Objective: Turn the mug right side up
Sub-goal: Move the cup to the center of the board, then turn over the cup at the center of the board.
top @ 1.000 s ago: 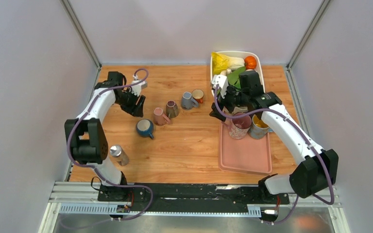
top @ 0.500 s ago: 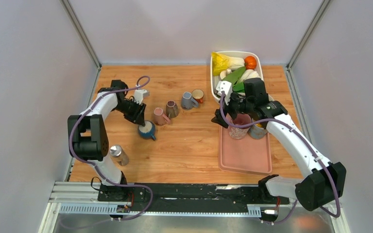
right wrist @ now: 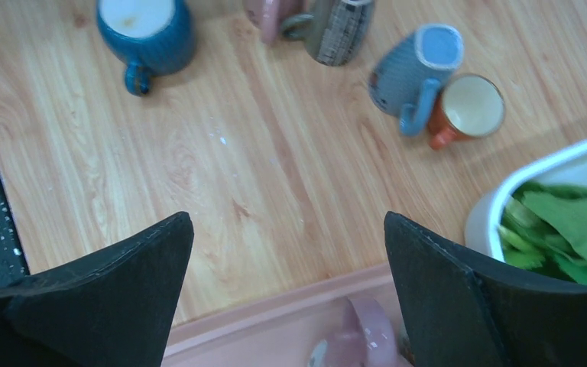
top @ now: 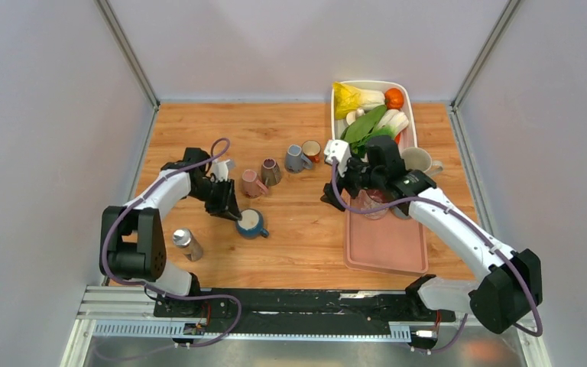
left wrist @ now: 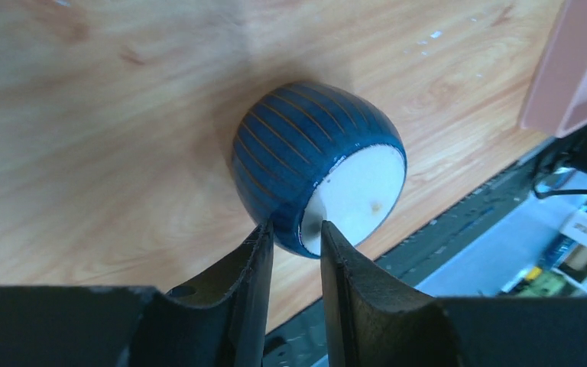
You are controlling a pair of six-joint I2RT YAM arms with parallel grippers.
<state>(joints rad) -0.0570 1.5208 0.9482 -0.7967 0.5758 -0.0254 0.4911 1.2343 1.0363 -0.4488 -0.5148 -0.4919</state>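
Note:
The blue striped mug (top: 251, 222) with a white inside stands on the wooden table, mouth up in the top view. My left gripper (top: 230, 208) is part open over its rim, one finger inside and one outside (left wrist: 296, 229); the mug (left wrist: 317, 168) fills the left wrist view. The right wrist view shows it mouth up with its handle free (right wrist: 147, 30). My right gripper (top: 333, 189) is open and empty (right wrist: 287, 222), above the left edge of the pink tray (top: 386, 245).
Pink (top: 254, 183), plaid (top: 270, 171), grey-blue (top: 298, 158) and orange (top: 312, 150) mugs lie behind the blue one. A pink mug (top: 371, 202) stands on the tray. A white bin (top: 335, 98) of vegetables is at the back right. A metal can (top: 186, 243) stands near left.
My left gripper has moved the blue mug nearer and to the right, and its white inside now faces up. My right gripper has shifted nearer over the tray's edge.

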